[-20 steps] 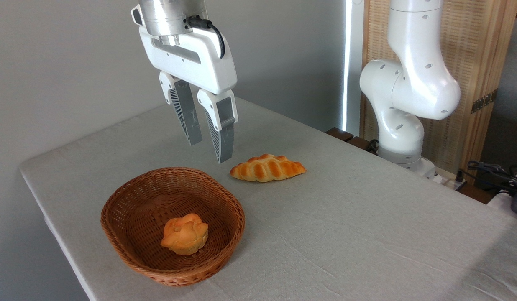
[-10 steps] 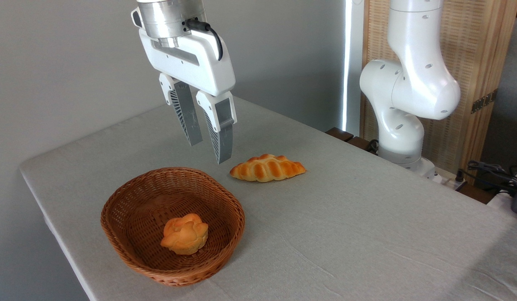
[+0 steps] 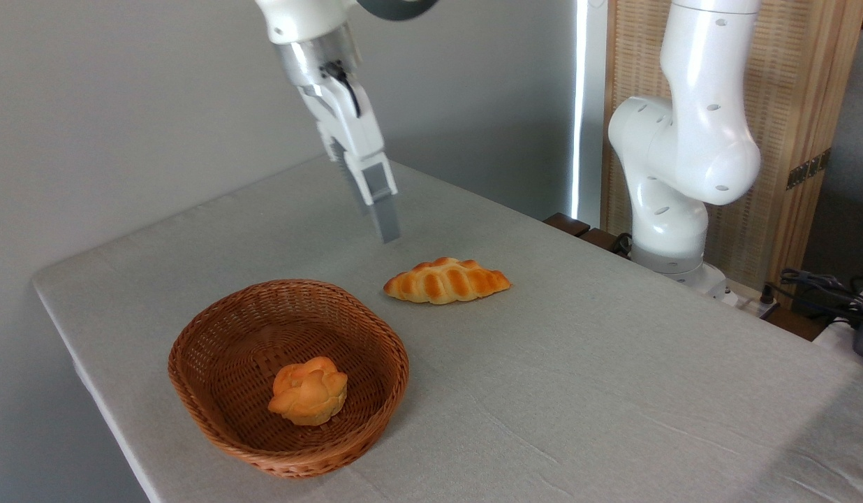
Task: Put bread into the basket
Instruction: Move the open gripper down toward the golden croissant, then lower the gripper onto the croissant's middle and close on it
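**Grey cloth, loaf unheld, gripper turned edge-on**

Grey cloth covers the table point(image 3: 613, 391), which fills most of the view. At the right the white arm point(image 3: 683, 147) rises from its base at the table's far edge and runs out of the top of the picture.

Half a second ago the gripper faced the camera, both ribbed fingers showing with a gap between them, their tips low above the far rim of the basket. Now the gripper point(image 3: 385, 227) has swung round and come down; it is seen edge-on and tilted, one finger hiding the other, so whether the fingers are spread or pressed together cannot be told. Nothing is between them that can be seen. The tip has shifted rightward, further back over the cloth.

Brown wicker, the basket point(image 3: 215, 349) sits at lower left, where it was before. The bread point(image 3: 447, 280) lies flat on the cloth just beyond the basket's far right rim, unmoved, long axis running left to right. It rests below the fingertip and a little right of it, clearly apart, with open air between them.

A small knotted bun point(image 3: 308, 390) sits inside the basket on its floor, toward the near side, also unmoved.
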